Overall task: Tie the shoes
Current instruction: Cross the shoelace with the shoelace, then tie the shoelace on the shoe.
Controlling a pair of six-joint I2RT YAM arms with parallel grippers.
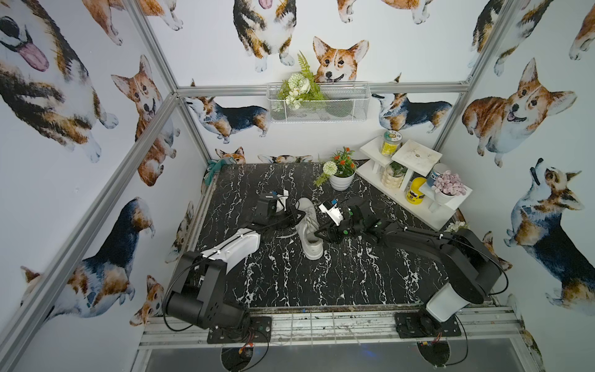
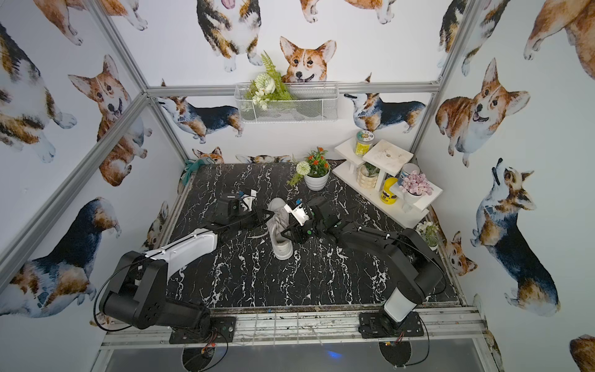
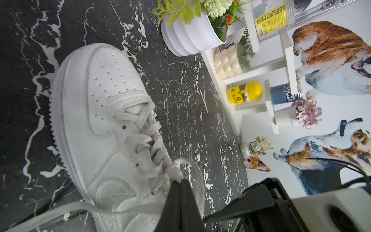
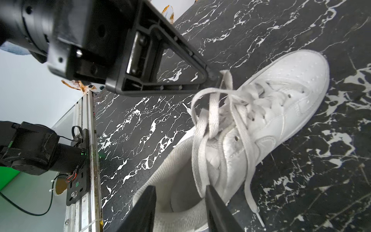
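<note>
A single white sneaker (image 1: 308, 236) (image 2: 280, 240) stands mid-table, toe toward the back wall; both wrist views show it close up (image 3: 104, 120) (image 4: 281, 112). Its flat white laces (image 4: 202, 128) are bunched in loose loops over the tongue, and one free end (image 3: 60, 209) trails onto the table. My left gripper (image 3: 178, 181) (image 1: 302, 215) is shut, pinching a lace loop at the top eyelets. My right gripper (image 4: 179, 187) (image 1: 318, 234) hangs open over the shoe's collar opening. A hanging lace loop lies against one of its fingers (image 4: 212, 196).
A white flower pot (image 1: 341, 180) stands behind the shoe. A white stepped shelf (image 1: 415, 196) with jars and small pots fills the back right corner. A small flower pot (image 1: 455, 227) sits at the right edge, a teal cloth (image 1: 214, 167) in the back left corner.
</note>
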